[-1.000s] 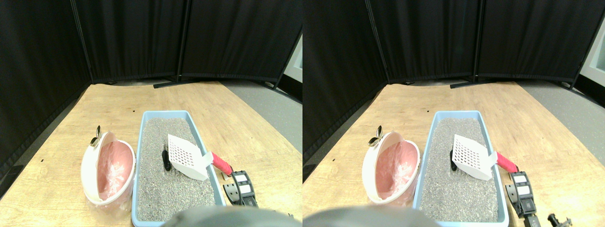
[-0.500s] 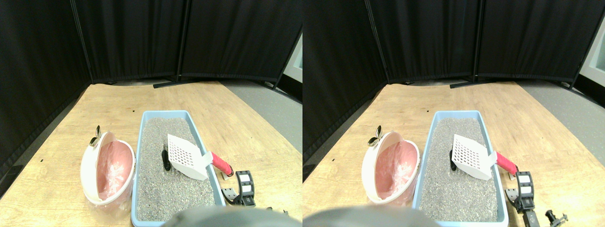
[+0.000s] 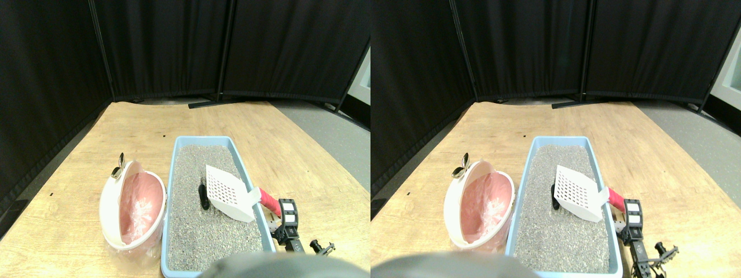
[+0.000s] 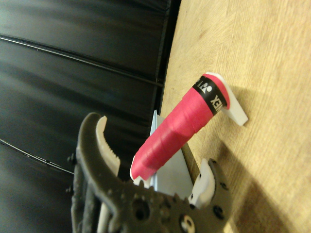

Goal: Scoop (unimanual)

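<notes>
Scoop, a white slotted plastic litter scoop [image 3: 226, 191] with a red tape-wrapped handle [image 3: 268, 200], lies in the pale blue rectangular plastic litter tray [image 3: 255, 180], its perforated blade resting tilted on the grey granular litter [image 3: 197, 231] and its handle sticking out over the tray's right rim above the wooden table [image 3: 145, 127]. A small dark lump [image 3: 202, 196] sits in the litter just beside the blade's left edge, and a white-and-pink round bin lined with clear plastic [image 3: 132, 208] stands just left of the tray. The right gripper [image 3: 283, 223] is near the handle's inner end; in the wrist view its 2 fingers [image 4: 108, 145] stand wide apart, 1 on either side of the red handle [image 4: 180, 131], with nothing clamped between them. The step in hand looks like the grasp of the handle. To do it well, I would judge that the gripper should slide further along the handle so the fingers close on the thick wrapped part rather than the white neck [image 4: 233, 104], keep the handle centred between them, and close squarely across its axis so the scoop cannot twist. The handle is round and could roll or pivot on the tray rim if 1 finger touches first, so an even closing matters.
</notes>
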### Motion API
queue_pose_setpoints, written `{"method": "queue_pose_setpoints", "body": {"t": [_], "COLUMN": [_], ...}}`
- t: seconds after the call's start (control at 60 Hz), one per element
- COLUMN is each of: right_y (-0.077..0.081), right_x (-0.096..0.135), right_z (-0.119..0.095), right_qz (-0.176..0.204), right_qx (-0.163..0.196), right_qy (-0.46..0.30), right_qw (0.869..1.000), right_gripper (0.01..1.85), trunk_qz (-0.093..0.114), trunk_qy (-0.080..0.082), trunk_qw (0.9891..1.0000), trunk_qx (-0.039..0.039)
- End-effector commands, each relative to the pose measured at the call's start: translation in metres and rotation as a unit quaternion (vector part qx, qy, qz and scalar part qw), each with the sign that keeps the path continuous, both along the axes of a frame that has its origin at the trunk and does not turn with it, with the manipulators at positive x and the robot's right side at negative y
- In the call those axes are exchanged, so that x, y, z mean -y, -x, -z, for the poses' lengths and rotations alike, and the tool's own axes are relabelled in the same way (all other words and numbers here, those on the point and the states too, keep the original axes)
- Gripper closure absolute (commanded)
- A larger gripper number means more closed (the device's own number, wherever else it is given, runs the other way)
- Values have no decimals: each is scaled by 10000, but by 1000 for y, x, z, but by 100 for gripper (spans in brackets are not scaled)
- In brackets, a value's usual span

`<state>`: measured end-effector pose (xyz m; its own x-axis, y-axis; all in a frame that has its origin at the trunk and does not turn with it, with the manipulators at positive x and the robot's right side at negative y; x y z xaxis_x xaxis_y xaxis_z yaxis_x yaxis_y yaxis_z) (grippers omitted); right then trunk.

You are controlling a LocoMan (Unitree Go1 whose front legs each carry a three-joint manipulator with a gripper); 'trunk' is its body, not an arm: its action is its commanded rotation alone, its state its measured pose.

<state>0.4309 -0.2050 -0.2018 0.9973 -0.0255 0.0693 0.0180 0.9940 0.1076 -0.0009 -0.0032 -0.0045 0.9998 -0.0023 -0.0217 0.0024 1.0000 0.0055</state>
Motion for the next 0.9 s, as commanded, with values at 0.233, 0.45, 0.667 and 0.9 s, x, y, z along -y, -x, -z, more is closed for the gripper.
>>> {"method": "queue_pose_setpoints", "body": {"t": [0.233, 0.45, 0.667, 0.9], "right_y": [-20, -32, -40, -49], "right_x": [0, 1, 2, 0], "right_z": [5, 7, 9, 6], "right_qz": [88, 156, 170, 166], "right_qx": [26, -15, -46, -28], "right_qy": [-116, -182, -185, -137], "right_qw": [9999, 9997, 9997, 9998], "right_gripper": [96, 94, 93, 94], "trunk_qz": [-62, -75, -84, -67], "trunk_qy": [115, 141, 148, 137], "trunk_qw": [9999, 9999, 9998, 9999], "trunk_qx": [-31, -37, -36, -25]}}
